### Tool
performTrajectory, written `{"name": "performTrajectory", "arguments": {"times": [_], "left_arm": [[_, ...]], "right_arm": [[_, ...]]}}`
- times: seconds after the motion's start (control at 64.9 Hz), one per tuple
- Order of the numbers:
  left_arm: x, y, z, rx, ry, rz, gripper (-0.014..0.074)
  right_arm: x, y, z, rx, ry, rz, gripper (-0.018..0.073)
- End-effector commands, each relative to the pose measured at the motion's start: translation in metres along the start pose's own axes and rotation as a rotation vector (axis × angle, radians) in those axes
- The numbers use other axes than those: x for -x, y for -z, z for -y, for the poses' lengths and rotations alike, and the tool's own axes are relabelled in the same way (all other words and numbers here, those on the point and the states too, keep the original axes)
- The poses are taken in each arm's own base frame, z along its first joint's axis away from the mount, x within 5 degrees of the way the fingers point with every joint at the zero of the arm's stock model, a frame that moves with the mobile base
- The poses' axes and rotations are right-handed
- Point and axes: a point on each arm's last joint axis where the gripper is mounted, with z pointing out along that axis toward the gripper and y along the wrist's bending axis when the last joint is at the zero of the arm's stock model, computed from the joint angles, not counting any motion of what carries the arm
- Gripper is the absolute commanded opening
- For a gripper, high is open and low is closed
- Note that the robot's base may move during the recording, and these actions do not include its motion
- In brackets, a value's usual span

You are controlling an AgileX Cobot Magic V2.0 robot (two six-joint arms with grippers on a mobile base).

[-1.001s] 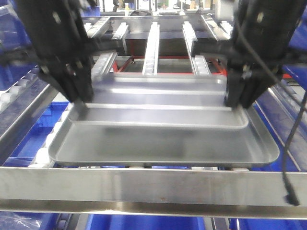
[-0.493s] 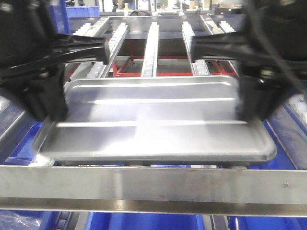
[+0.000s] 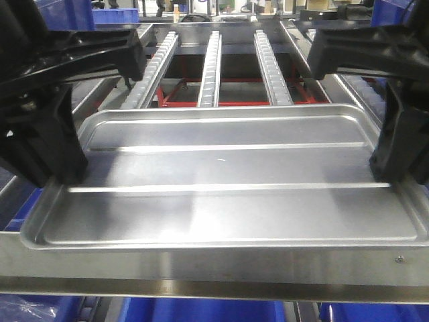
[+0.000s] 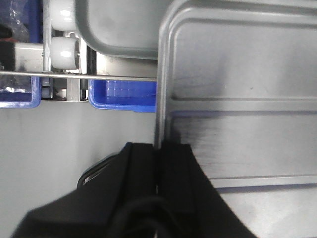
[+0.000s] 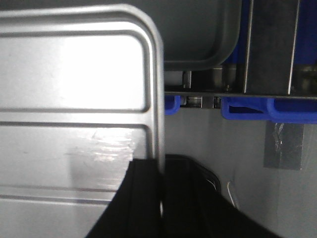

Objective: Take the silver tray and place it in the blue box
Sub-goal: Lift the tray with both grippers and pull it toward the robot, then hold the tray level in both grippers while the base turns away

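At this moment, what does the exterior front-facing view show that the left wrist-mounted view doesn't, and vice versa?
Only front-facing: the large rectangular silver metal tray across its full width, the right hand on its right short edge, and the long roller rails behind. Only left wrist: a second grey metal tray beyond the held one, a blue plastic container lower down, and white rollers. Both: the left hand clamped on the tray's left rim.

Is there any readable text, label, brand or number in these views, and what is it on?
None readable.
The silver tray shows bare metal, with no stamp or label.
The small items at the far end of the front view are too blurred to tell.
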Motion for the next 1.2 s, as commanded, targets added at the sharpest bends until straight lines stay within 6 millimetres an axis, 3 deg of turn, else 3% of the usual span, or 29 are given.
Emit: {"name": "performTrajectory", "arguments": {"times": [0.0, 1.186], "left_arm": [[0.0053, 0.0132, -0.0021, 0.003, -0.020, 0.051, -0.0104], [0.0055, 0.0132, -0.0020, 0.002, -0.021, 0.053, -0.0104]], "right_arm": [[0.0078, 0.0115, 0.0026, -0.003, 0.023, 0.070, 0.0059], [0.0073, 0.0115, 0.0034, -0.011, 0.022, 0.065, 0.0059]]}}
